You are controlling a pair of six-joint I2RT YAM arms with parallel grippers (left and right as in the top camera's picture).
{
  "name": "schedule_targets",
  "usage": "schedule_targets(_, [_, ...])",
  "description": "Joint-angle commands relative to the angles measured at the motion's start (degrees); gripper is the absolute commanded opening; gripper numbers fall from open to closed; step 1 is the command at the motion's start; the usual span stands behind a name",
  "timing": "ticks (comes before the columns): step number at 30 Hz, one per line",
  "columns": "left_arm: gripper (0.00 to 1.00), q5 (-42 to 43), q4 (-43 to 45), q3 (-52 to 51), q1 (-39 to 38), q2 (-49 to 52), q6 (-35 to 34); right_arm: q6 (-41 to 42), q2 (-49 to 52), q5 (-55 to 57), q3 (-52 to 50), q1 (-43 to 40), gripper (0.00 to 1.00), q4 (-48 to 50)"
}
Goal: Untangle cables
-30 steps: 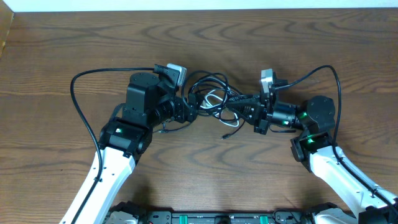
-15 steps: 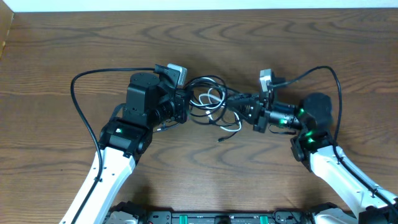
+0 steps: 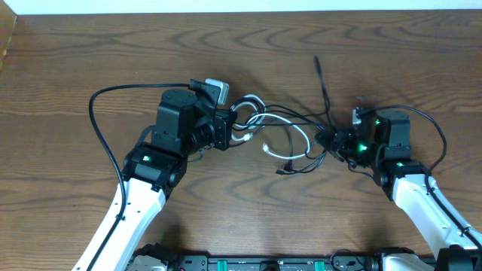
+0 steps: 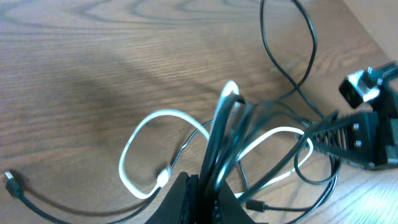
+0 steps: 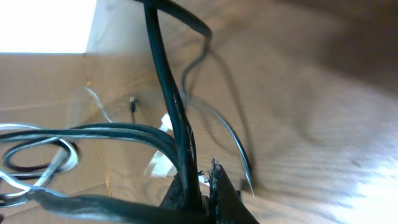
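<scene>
Over the tabletop (image 3: pixel 241 53), your left fingers (image 4: pixel 178 202) and right fingers (image 5: pixel 227 198) are both clamping cables (image 4: pixel 219 134); blur is hiding which strands.

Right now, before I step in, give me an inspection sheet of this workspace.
Surface: brown wooden table.
Job's things: black cables and a white cable, tangled and strung between the two grippers.
Clutter: nothing seen.
Grippers: left gripper shut on the black cables; right gripper shut on the black cables.
Cables: thick arm cable loops beside the left arm.
Surroundings: white strip beyond the table's far edge.
</scene>
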Motion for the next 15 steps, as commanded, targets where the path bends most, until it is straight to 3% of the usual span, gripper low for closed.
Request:
schedule_targets(1, [0.07,-10.6,0.0,0.8,1.3,-0.8,-5.5,1.3,0.0,9.8,0.0,-3.9,0.01,-4.7])
schedule_targets(9, [0.08,-26.0,-3.8,0.8,1.3,-0.8,-21.4,1.3,0.0,11.3,0.0,-5.8,0.01,-8.8])
schedule_targets(15, [0.08,-28.7,-5.1,0.8,1.3,-0.8,-27.4,1.4,0.0,11.9,0.0,-5.9,0.08,-9.6])
